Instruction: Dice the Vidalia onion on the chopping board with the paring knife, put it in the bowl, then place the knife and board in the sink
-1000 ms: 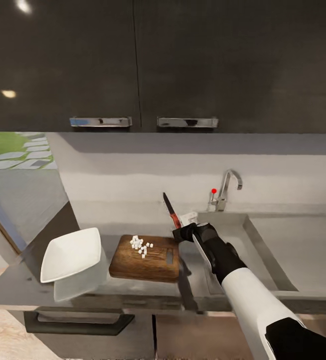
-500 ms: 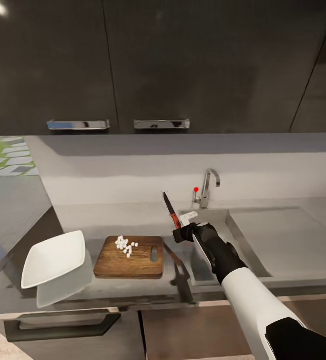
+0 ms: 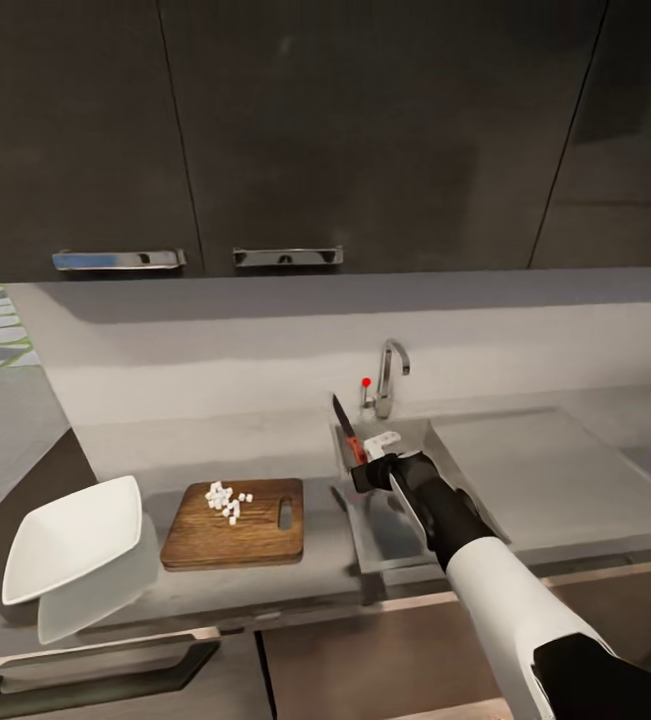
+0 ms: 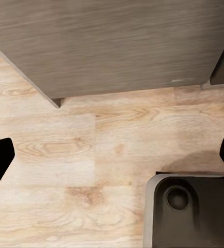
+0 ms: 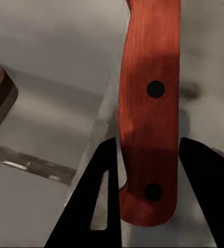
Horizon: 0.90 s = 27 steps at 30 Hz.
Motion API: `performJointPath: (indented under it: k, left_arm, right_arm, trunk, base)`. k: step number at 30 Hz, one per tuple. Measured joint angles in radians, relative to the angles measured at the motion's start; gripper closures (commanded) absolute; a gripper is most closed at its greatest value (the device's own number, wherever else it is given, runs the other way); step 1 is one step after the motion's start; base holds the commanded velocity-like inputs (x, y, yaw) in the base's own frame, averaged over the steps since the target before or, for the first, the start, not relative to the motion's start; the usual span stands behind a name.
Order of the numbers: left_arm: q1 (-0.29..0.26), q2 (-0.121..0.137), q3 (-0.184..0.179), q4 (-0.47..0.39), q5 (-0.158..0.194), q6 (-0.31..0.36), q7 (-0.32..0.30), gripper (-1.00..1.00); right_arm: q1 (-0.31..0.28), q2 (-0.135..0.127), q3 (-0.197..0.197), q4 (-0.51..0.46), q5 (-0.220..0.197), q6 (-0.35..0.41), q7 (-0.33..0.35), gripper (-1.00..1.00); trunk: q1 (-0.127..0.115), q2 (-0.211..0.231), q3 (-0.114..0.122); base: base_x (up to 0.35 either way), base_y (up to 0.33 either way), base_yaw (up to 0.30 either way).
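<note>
onion diced point(image 3: 227, 500), not yet in bowl point(image 3: 70, 540) | right gripper point(image 3: 363, 470) clamps paring knife point(image 3: 346, 433) above sink point(image 3: 390, 530) | left gripper state unclear

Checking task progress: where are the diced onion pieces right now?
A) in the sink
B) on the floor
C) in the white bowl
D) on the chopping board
D: the small white diced onion pieces lie in a cluster on the chopping board; the bowl holds none.

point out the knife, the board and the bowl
knife point(image 5: 148, 119), right wrist view, on its red handle
board point(image 3: 250, 530), head view, on bare wood near the front
bowl point(image 3: 70, 535), head view, on its white inner surface
</note>
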Motion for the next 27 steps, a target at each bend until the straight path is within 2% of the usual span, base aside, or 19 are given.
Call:
performJointPath:
  k: [3,6,9,11,13,17,27]
  left_arm:
    - [-0.015,0.000,0.000,-0.002,-0.001,-0.001,0.000,-1.00]
    - [-0.041,0.000,0.000,-0.007,-0.002,-0.001,-0.001,-1.00]
    - [-0.055,0.000,-0.001,-0.014,-0.002,-0.003,-0.002,-1.00]
    - [-0.059,0.000,0.000,-0.021,-0.001,-0.004,-0.002,-1.00]
    - [-0.061,0.000,0.000,-0.024,-0.001,-0.005,-0.002,-1.00]
    - [-0.061,0.000,-0.001,-0.023,-0.001,-0.005,-0.002,-1.00]
    - [-0.061,0.000,-0.001,-0.021,0.000,-0.005,-0.002,-1.00]
  right_arm:
    - [0.000,-0.002,-0.021,0.042,0.001,-0.004,-0.004,1.00]
    - [0.000,-0.001,-0.026,0.081,0.000,-0.009,-0.059,1.00]
    - [0.000,-0.002,-0.031,0.099,0.000,-0.010,-0.086,1.00]
    - [0.000,-0.002,-0.063,0.128,0.000,-0.011,-0.092,1.00]
    - [0.000,-0.002,-0.128,0.154,0.002,-0.012,-0.103,1.00]
    - [0.000,-0.002,-0.170,0.181,0.000,-0.013,-0.117,1.00]
    - [0.000,0.000,-0.177,0.189,-0.001,-0.014,-0.120,1.00]
  trunk:
    - [0.000,0.000,0.004]
    - [0.000,0.000,0.008]
    - [0.000,0.000,0.012]
    - [0.000,0.000,0.013]
    - [0.000,0.000,0.013]
    - [0.000,0.000,0.009]
    - [0.000,0.000,-0.007]
  base:
    - [0.000,0.000,-0.165]
    - [0.000,0.000,-0.165]
    - [0.000,0.000,-0.139]
    - [0.000,0.000,-0.042]
    - [0.007,0.000,-0.009]
    - [0.089,0.000,-0.003]
    - [0.219,0.000,0.000]
